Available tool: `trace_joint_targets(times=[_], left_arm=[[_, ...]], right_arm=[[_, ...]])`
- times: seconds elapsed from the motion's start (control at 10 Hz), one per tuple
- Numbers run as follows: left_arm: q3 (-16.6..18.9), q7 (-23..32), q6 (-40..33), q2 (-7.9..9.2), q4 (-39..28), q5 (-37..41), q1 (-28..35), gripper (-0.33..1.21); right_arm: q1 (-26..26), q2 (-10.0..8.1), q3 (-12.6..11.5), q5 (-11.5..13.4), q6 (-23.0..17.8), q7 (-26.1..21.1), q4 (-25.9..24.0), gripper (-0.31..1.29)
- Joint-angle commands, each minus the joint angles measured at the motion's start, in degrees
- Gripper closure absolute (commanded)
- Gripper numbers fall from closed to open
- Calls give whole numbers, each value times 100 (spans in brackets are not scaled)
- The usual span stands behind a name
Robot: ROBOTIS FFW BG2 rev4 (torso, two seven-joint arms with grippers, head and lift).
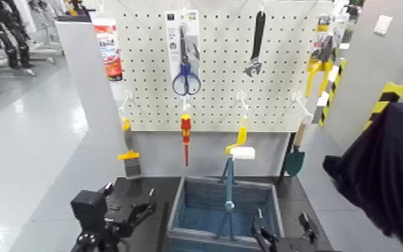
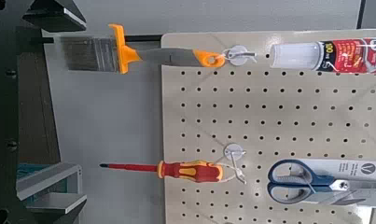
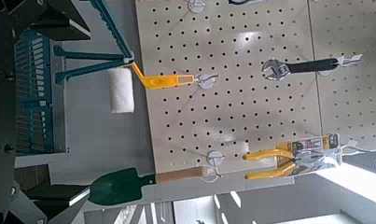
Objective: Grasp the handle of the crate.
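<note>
Nearest the viewer, the right gripper (image 1: 281, 234) hovers low at the crate's near rim, its dark fingers spread with nothing between them. The left gripper (image 1: 134, 213) waits off to the side on the dark table (image 1: 147, 187), beside the crate; it is spread wide. Just beyond the right gripper lies the crate (image 1: 274, 204), grey-blue and slatted, and empty as far as can be seen. The handle (image 1: 229, 191) stands upright over its middle, a thin teal bar just ahead of the spread fingers and slightly toward the left gripper's side, not yet touched. Judged from this, the approach is nearly made; closing in and gripping the bar remain. Farther off, behind the crate, a pegboard (image 1: 278, 74) carries a paint roller (image 1: 239, 147), a screwdriver (image 1: 185, 134), scissors (image 1: 186, 77), a wrench (image 1: 256, 47) and a trowel (image 1: 296, 154).
</note>
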Motion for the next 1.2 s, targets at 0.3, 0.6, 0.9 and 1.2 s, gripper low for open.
trace_joint_targets(times=[0.3,0.6,0.9,1.2], left_arm=[[-71,14,115,35,0,2,-83,5],[-308,-100,168,132,264,441,-531,5],[-466,-838,1029,132,545,1276,-1217,5],[-633,-1093,2136,193,685,2709,-1718,5]], right_arm=[[0,3,-3,62,-24,-43,8,14],[-9,3,14,80,-15,-96,17,14],[-26,-6,32,80,-15,-96,43,14],[-44,-15,41,71,-15,-96,52,14]])
